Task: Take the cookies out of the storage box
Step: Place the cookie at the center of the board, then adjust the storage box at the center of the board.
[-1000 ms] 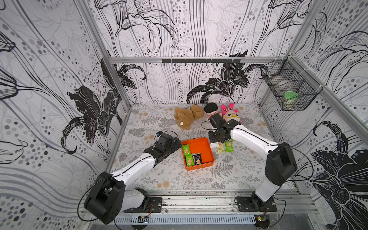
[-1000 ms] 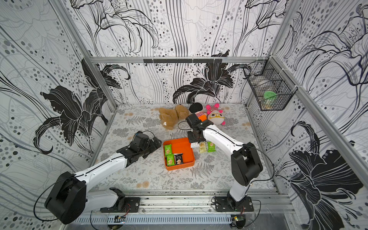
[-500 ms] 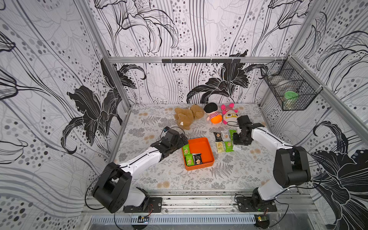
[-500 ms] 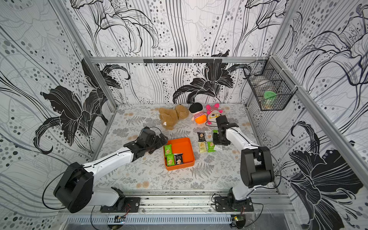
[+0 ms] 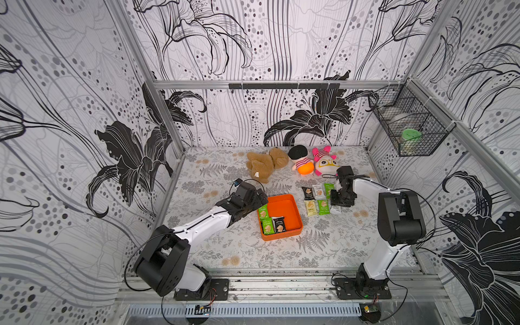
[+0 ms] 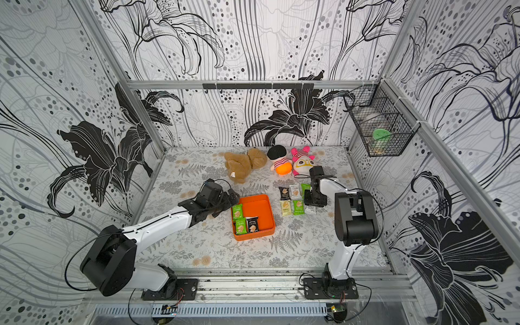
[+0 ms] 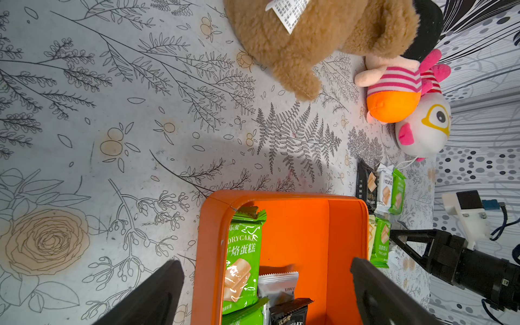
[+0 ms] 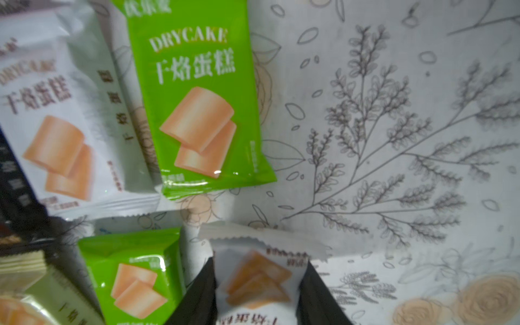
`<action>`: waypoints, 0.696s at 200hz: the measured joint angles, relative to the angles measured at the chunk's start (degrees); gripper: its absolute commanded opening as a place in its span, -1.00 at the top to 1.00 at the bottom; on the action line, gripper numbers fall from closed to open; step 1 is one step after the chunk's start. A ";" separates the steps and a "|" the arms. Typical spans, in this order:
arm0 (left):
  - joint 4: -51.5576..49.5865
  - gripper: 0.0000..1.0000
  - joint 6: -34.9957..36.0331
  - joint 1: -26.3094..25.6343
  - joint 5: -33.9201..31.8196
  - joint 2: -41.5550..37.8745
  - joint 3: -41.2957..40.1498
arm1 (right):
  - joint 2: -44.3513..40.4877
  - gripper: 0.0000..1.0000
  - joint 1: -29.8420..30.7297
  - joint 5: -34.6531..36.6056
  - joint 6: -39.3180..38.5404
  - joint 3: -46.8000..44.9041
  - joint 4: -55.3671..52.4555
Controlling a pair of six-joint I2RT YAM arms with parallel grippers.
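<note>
The orange storage box [image 5: 282, 238] [image 6: 254, 235] sits mid-table. In the top views it holds two green cookies [image 5: 263, 211] and a black one [image 5: 279, 225]; the left wrist view also shows a white packet [image 7: 277, 284] under them. My left gripper [image 5: 260, 201] [image 7: 267, 281] is open over the box's left end, its jaws spanning about half the box's width. Several cookies [image 5: 317, 200] lie on the mat right of the box. My right gripper [image 5: 341, 201] [image 8: 259, 284] is low beside them, shut on a white cookie packet [image 8: 257, 277].
A brown plush bear [image 5: 266, 166], a striped orange plush [image 5: 302, 166] and a pink-and-white plush [image 5: 325, 163] lie at the back. A black wire basket [image 5: 409, 132] hangs on the right wall. Walls close in the table on three sides.
My right gripper has moved from the box's back edge rightward and down to the packets on the mat. My left gripper has advanced to the box's left end.
</note>
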 measured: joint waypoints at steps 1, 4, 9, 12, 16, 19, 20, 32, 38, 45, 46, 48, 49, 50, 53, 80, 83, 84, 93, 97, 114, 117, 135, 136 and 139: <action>0.02 -0.95 0.00 0.00 0.02 0.00 0.00 | 0.00 0.07 0.00 -0.02 0.00 0.07 0.02; 0.15 -0.95 0.00 -0.02 0.02 0.00 0.00 | 0.00 0.04 0.00 -0.02 0.00 0.11 0.02; 0.42 -0.95 0.00 -0.04 0.02 0.00 0.00 | 0.04 0.00 0.00 -0.04 -0.09 0.22 0.04; 0.52 -0.95 0.00 -0.09 0.02 0.00 0.00 | 0.04 -0.03 0.00 -0.07 -0.11 0.28 0.07; 0.72 -0.95 0.00 -0.15 0.04 0.00 0.00 | 0.04 -0.06 0.00 -0.15 -0.07 0.35 0.13; 0.90 -0.95 0.00 -0.17 0.04 0.00 -0.02 | 0.04 -0.08 -0.02 -0.15 -0.26 0.42 0.11; 0.92 -0.95 0.00 -0.20 0.04 0.00 -0.02 | 0.04 -0.08 -0.02 -0.20 -0.37 0.46 0.11; 1.68 -0.95 0.00 -0.24 0.11 0.02 -0.09 | 0.04 -0.14 -0.04 -0.13 -0.24 0.68 0.09; 2.03 -0.95 0.00 -0.24 0.17 0.07 -0.15 | 0.02 -0.15 -0.04 0.09 -0.13 0.83 -0.07; 2.40 -0.94 0.00 -0.26 0.22 0.17 -0.24 | 0.00 -0.16 -0.04 0.46 -0.07 1.07 -0.48; 2.47 -0.94 0.00 -0.26 0.24 0.20 -0.26 | 0.00 -0.16 -0.04 0.48 -0.09 1.09 -0.57; 2.51 -0.94 0.00 -0.26 0.26 0.24 -0.28 | -0.02 -0.16 -0.04 0.59 -0.11 1.18 -0.63; 2.56 -0.94 0.00 -0.26 0.24 0.26 -0.28 | -0.02 -0.17 -0.02 0.72 -0.07 1.22 -0.81; 2.58 -0.94 0.00 -0.26 0.26 0.31 -0.31 | -0.04 -0.17 -0.02 0.76 -0.07 1.25 -0.83; 2.69 -0.95 0.02 -0.26 0.26 0.44 -0.33 | -0.09 -0.17 -0.04 0.94 0.07 1.42 -1.18; 3.23 -0.95 0.07 -0.26 0.68 2.14 -0.35 | -1.90 -0.15 0.00 1.55 0.35 2.14 -3.93; 3.30 -0.94 0.07 -0.26 0.70 2.34 -0.35 | -2.34 -0.14 0.04 1.55 0.39 2.14 -4.28; 3.30 -0.94 0.07 -0.26 0.70 2.40 -0.35 | -2.45 -0.14 0.07 1.55 0.44 2.14 -4.35; 3.43 -0.95 0.11 -0.26 0.79 2.95 -0.39 | -3.89 -0.12 0.37 1.51 0.59 2.14 -5.38; 3.48 -0.95 0.11 -0.26 0.83 3.19 -0.39 | -4.61 -0.11 0.72 1.44 0.74 2.14 -5.84; 3.91 -0.95 0.11 -0.33 1.16 4.09 -0.63 | -7.65 -0.07 3.17 1.05 1.66 2.12 -7.28; 4.00 -0.94 0.11 -0.37 1.25 4.26 -0.66 | -8.15 -0.06 3.82 0.85 1.86 2.10 -7.52; 4.79 -0.95 0.09 -0.90 1.64 4.90 -0.92 | -11.21 -0.05 8.35 -0.79 3.28 0.96 -7.67; 4.81 -0.95 0.09 -0.92 1.68 4.92 -0.92 | -11.34 -0.05 8.55 -0.87 3.39 0.87 -7.69; 4.94 -0.95 0.09 -1.03 1.73 5.01 -0.96 | -11.85 -0.05 9.62 -1.42 3.87 0.39 -7.63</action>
